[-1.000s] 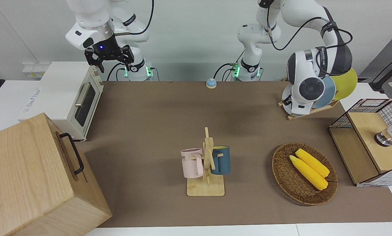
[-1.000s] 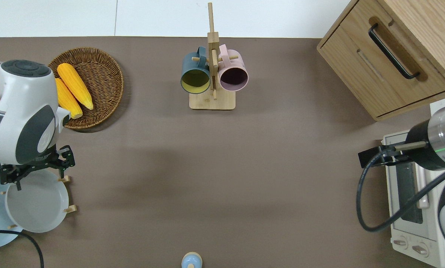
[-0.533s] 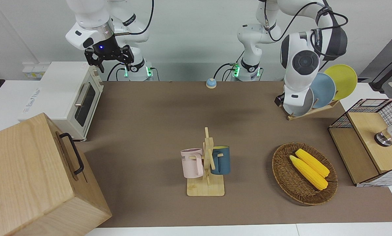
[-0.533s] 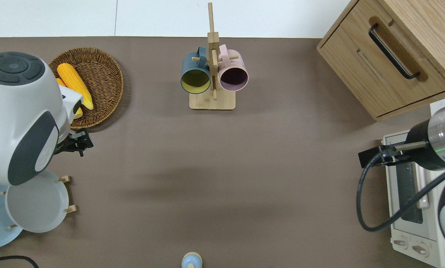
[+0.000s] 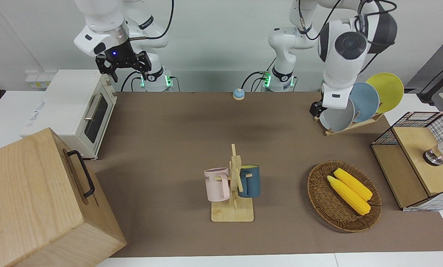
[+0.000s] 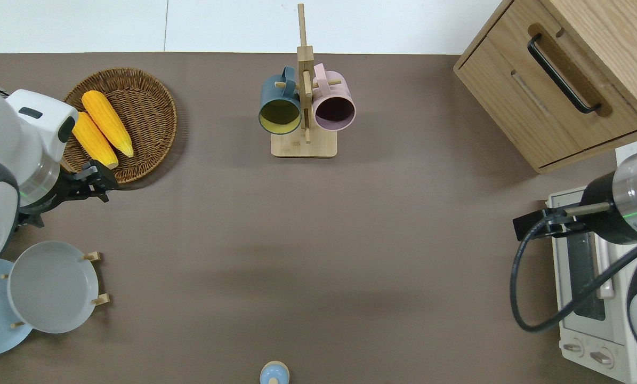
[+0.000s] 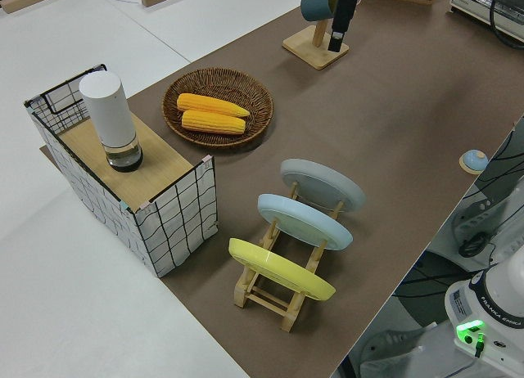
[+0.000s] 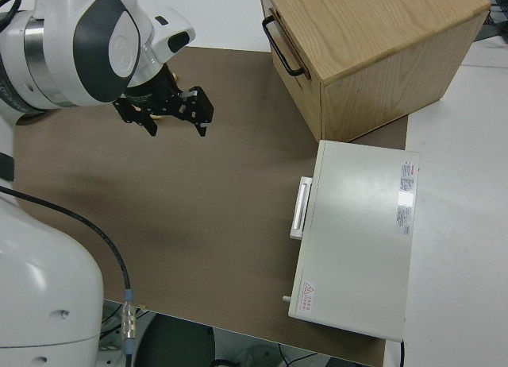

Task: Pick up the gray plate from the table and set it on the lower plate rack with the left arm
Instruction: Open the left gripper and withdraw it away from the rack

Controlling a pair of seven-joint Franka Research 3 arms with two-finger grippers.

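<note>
The gray plate (image 6: 51, 286) (image 5: 336, 118) (image 7: 323, 184) leans in the lower plate rack (image 5: 349, 127) (image 7: 270, 300), in the slot nearest the robots. A sky-blue plate (image 7: 304, 221) and a yellow plate (image 7: 281, 269) fill the other slots. My left gripper (image 6: 101, 184) (image 5: 315, 110) is open and empty. It is clear of the gray plate, over the mat between the rack and the wicker basket (image 6: 153, 101). My right gripper (image 5: 123, 70) (image 8: 163, 117) is open and parked.
The basket holds two corn cobs (image 6: 107, 122). A wooden mug stand (image 6: 303, 106) with two mugs is mid-table. A wire crate (image 7: 172, 222) with a white cylinder stands by the rack. A wooden cabinet (image 6: 553, 80), a toaster oven (image 6: 590, 288) and a small bell (image 6: 274, 372) are also here.
My left gripper has come off the gray plate's rim, risen, and moved away from the rack toward the basket. The plate stays in the rack. The right arm has not moved.
</note>
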